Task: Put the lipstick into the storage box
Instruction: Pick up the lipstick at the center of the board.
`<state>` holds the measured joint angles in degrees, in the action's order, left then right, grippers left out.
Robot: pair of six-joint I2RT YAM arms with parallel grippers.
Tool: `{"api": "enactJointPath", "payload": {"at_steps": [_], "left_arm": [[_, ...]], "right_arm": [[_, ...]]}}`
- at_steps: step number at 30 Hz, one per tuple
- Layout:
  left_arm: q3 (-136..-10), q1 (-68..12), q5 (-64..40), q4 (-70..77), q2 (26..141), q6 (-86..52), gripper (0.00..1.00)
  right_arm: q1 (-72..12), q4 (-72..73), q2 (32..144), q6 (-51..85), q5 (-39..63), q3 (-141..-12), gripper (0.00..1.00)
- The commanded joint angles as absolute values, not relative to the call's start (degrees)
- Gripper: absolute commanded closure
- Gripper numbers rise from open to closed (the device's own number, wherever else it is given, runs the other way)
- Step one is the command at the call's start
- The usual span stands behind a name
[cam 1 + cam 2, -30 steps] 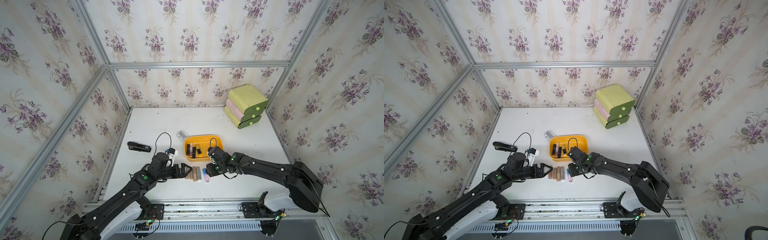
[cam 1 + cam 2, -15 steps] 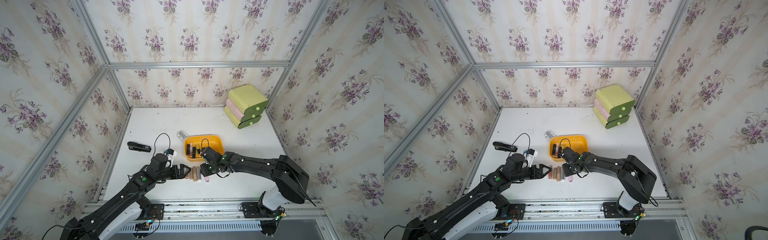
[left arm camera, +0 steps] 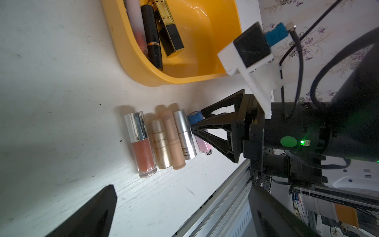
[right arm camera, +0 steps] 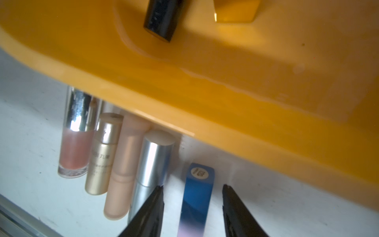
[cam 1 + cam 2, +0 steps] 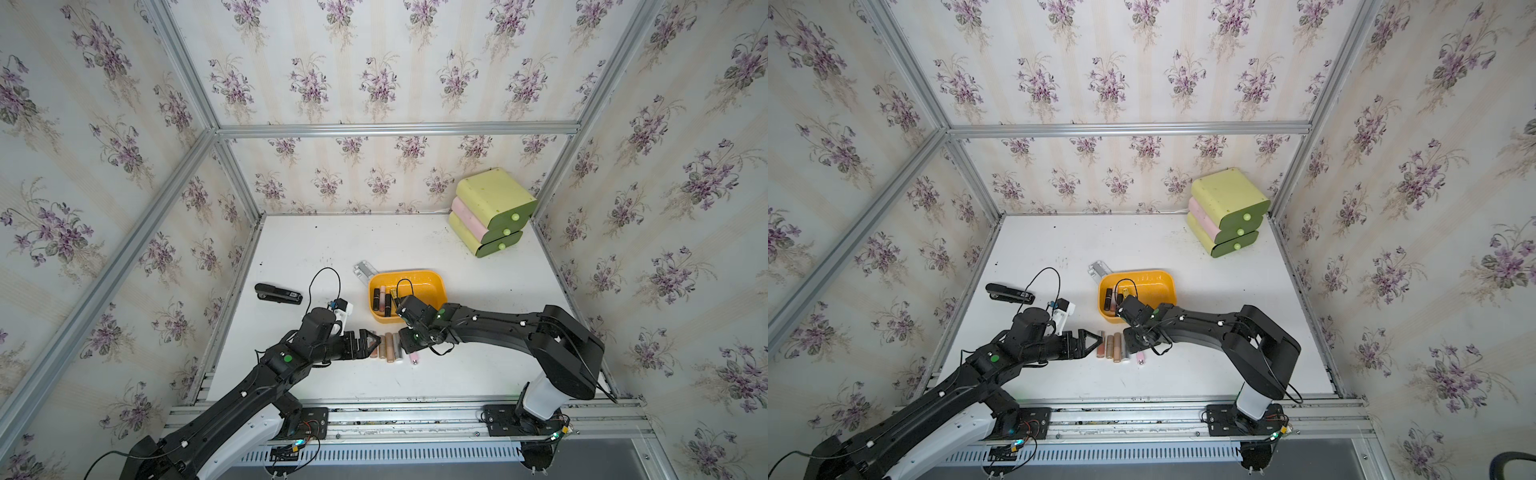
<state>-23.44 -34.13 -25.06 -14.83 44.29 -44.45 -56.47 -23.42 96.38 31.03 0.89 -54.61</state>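
Note:
The storage box (image 5: 432, 282) is a shallow orange-yellow tray holding a few dark and pink lipsticks (image 5: 382, 297), also seen in the left wrist view (image 3: 153, 37). In front of it, several tubes (image 5: 388, 347) lie side by side on the white table. At the row's right end lies a blue-and-pink lipstick (image 4: 196, 195). My right gripper (image 4: 193, 205) is open astride this lipstick, with a gap on each side. In a top view the right gripper (image 5: 405, 336) hides most of the lipstick. My left gripper (image 5: 370, 343) is open wide at the row's left end and holds nothing.
A black stapler (image 5: 277, 293) lies to the left, and a small clear case (image 5: 365, 269) sits at the box's far left corner. The green-and-pink drawer unit (image 5: 490, 212) stands at the back right. The metal rail (image 5: 374, 409) runs along the front edge.
My right gripper has moved left and down from the box's near edge to the row's right end, over the blue-and-pink lipstick. The left arm has barely moved.

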Motion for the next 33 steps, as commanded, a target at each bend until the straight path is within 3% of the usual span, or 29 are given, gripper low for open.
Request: {"api": "enactJointPath", "payload": {"at_steps": [1,9,17,19,24,28,33], "left_arm": [[-23.31,-34.10,-24.28,-15.18,44.25,-43.28,0.00],[-23.44,-34.10,-24.08,-15.56,44.49,-42.95,0.00],[-23.82,-34.09,-23.98,-16.08,44.54,-42.78,0.00],[-24.02,-34.10,-23.91,-16.26,44.48,-42.83,0.00],[-24.29,-34.10,-23.95,-16.17,44.80,-43.01,0.00],[-24.28,-34.10,-24.08,-15.91,44.75,-43.31,0.00],[-24.30,-34.10,-24.17,-15.83,44.64,-43.33,0.00]], "right_arm": [[-56.51,-23.65,97.28,30.20,0.03,-55.05,0.50],[-56.51,-23.73,100.21,29.67,-1.09,-56.07,0.53],[-56.51,-23.99,101.44,29.40,-1.49,-57.02,0.68],[-56.51,-24.24,101.01,29.34,-1.59,-57.17,0.68],[-56.51,-25.36,100.34,29.19,-1.01,-56.88,0.56],[-56.51,-26.00,98.96,29.74,-1.82,-55.56,0.56],[-56.55,-25.71,98.24,30.17,-1.80,-54.40,0.63]]}}
